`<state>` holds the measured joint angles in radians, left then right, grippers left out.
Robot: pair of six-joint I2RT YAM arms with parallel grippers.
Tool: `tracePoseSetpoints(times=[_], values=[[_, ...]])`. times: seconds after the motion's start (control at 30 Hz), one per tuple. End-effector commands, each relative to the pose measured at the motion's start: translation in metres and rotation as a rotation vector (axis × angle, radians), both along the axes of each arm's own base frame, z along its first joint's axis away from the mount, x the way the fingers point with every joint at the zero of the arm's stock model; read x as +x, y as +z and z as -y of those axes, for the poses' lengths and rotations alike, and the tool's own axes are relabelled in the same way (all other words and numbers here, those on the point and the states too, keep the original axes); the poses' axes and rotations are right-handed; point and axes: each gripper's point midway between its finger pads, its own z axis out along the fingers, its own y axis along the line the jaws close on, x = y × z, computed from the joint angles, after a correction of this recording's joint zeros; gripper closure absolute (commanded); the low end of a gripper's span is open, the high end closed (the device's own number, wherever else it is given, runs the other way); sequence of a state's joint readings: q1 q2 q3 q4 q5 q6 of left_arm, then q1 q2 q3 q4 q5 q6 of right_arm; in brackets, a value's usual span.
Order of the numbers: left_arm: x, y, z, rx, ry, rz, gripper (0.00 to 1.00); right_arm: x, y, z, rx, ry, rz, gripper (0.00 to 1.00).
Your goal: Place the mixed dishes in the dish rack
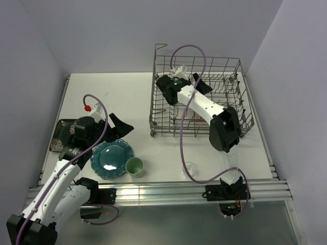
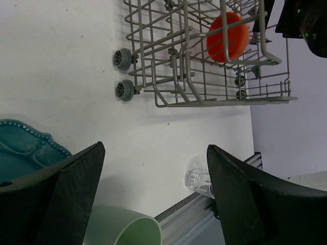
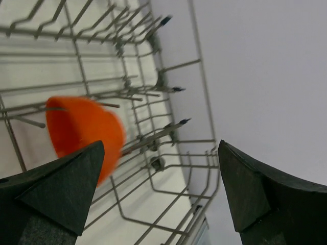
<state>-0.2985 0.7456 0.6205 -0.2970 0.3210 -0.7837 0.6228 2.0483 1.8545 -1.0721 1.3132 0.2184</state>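
The dish rack (image 1: pixel 232 97) stands at the back right and shows in the left wrist view (image 2: pixel 168 76). The orange-red bowl (image 3: pixel 84 133) lies on its side inside the rack, also seen in the left wrist view (image 2: pixel 228 37). My right gripper (image 1: pixel 183 86) (image 3: pixel 160 145) hangs open and empty over the rack, beside the bowl. My left gripper (image 1: pixel 118 127) (image 2: pixel 155 148) is open and empty above the table. Near it are the teal plate (image 1: pixel 111 158) (image 2: pixel 23 148), the pale green cup (image 1: pixel 134 166) (image 2: pixel 122 227) and the clear glass (image 1: pixel 189 167) (image 2: pixel 198 179). The black square plate (image 1: pixel 64 133) lies partly under the left arm.
The rack has small grey wheels (image 2: pixel 123 58) on its left side. An aluminium rail (image 1: pixel 168 190) runs along the table's near edge, close to the cup and glass. Grey walls close in the table at the back and on both sides.
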Motion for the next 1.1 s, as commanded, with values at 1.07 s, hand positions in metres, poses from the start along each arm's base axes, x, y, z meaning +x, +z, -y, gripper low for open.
tracePoseSetpoints(times=[1.07], values=[[-0.08,-0.054,0.006,0.405,0.117,-0.434,0.27,-0.137,0.018,-0.066,1.104,0.381,0.009,0.0]])
